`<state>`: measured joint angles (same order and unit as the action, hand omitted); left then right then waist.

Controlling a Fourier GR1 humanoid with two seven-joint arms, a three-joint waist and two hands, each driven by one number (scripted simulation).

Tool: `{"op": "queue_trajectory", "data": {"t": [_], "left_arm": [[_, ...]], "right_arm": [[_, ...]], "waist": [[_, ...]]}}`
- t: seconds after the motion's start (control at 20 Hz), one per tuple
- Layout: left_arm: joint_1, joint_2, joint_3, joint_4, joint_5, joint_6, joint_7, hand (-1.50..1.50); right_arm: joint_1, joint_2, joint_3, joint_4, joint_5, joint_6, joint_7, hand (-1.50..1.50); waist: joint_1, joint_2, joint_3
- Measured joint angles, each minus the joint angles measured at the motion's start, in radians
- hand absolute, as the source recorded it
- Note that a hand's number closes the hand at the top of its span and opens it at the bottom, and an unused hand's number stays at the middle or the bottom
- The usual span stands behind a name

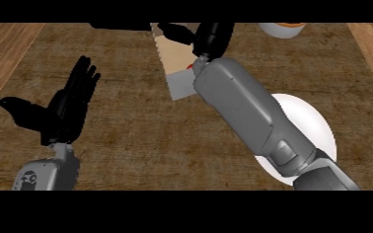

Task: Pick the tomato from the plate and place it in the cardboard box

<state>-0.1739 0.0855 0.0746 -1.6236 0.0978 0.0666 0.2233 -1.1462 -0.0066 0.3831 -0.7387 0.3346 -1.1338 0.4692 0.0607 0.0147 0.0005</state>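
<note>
Right hand (211,37) (fingers' state unclear) hovers over cardboard box (175,59), seemingly above tomato (191,66); left hand (69,98) open.

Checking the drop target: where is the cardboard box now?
In the head view, the cardboard box sits top centre, mostly hidden under the right hand, up-left of the white plate.

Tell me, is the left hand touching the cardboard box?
Apart. In the head view the left hand rests open at the left with fingers up, and a wide strip of bare counter lies between it and the cardboard box.
</note>
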Motion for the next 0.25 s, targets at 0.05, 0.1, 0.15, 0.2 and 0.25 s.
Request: {"op": "queue_trajectory", "data": {"t": [0.05,0.1,0.15,0.2,0.25], "left_arm": [[0.009,0.002,0.003,-0.004,0.003,-0.003,-0.001,0.0],[0.007,0.008,0.007,-0.001,0.002,-0.003,0.003,0.0],[0.015,0.01,0.01,-0.006,0.002,-0.002,0.005,0.0],[0.006,0.015,0.016,-0.004,0.006,-0.002,0.014,0.0],[0.016,0.011,0.012,-0.005,0.002,-0.002,0.004,0.0]], "right_arm": [[0.004,0.001,-0.01,-0.004,-0.015,-0.007,-0.025,-1.5],[0.013,0.001,-0.014,-0.012,-0.032,-0.014,-0.047,-1.5],[0.037,0.002,-0.019,-0.028,-0.04,-0.018,-0.072,-1.5],[0.059,0.002,-0.024,-0.04,-0.059,-0.024,-0.107,-1.5],[0.088,0.002,-0.017,-0.059,-0.076,-0.031,-0.135,-1.5]], "waist": [[-0.005,-0.001,0.0],[-0.01,-0.002,0.0],[-0.017,-0.004,0.0],[-0.02,-0.004,0.0],[-0.024,-0.005,0.0]]}}
